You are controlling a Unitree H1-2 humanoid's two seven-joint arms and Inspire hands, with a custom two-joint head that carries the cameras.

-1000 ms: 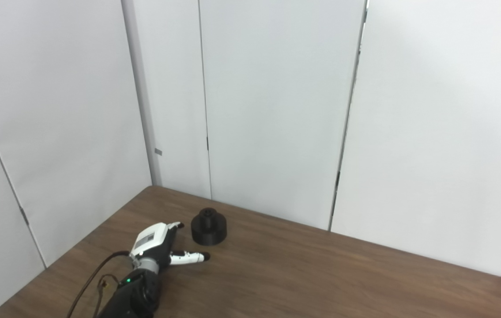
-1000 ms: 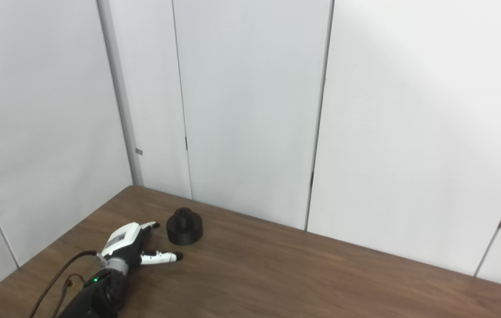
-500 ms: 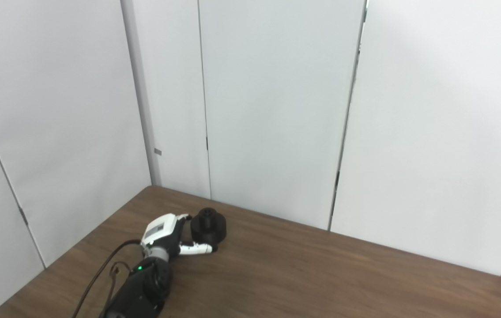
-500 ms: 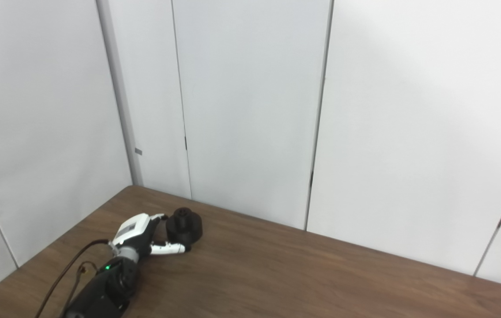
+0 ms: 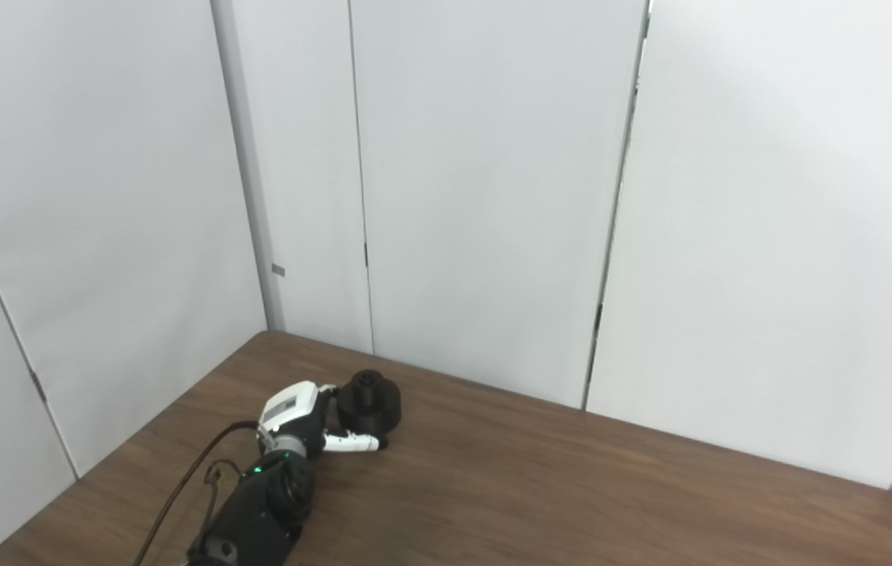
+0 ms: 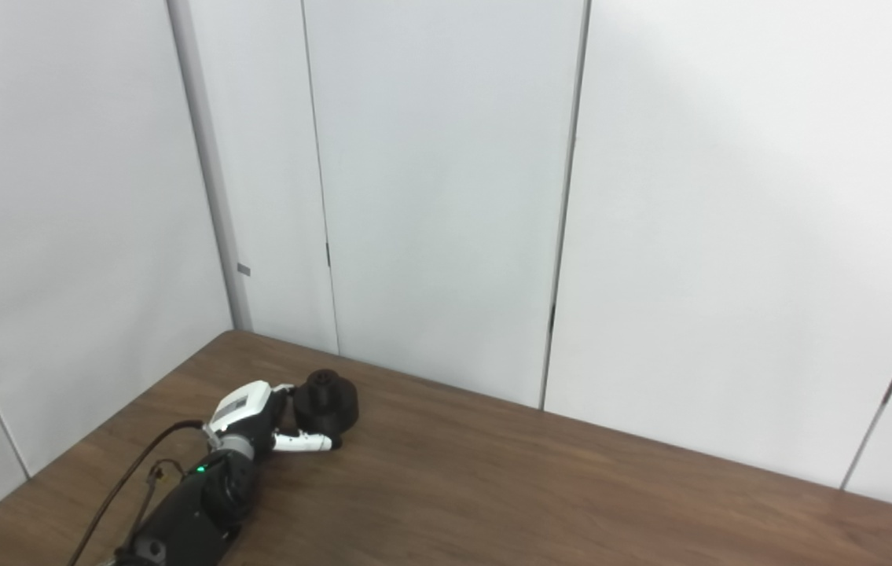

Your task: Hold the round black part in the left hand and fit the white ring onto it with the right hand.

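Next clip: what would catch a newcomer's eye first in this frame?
The left hand, white against the dark wooden table, sits at the far left corner with its fingers around the round black part. Whether it grips yet is unclear. Behind, plain white wall panels fill most of the view; no white ring or right hand shows.

A brown wooden table [image 5: 540, 487] fills the lower part of the left eye view, with plain white wall panels [image 5: 485, 189] standing behind it and meeting at a corner on the left. Near the table's far left corner sits a round black part [image 5: 368, 403] with a small raised hub on top. The robot's left hand [image 5: 302, 415], white-backed on a black forearm trailing a dark cable [image 5: 182, 491], is against the part's left side, thumb [image 5: 350, 443] stretched along its near base.
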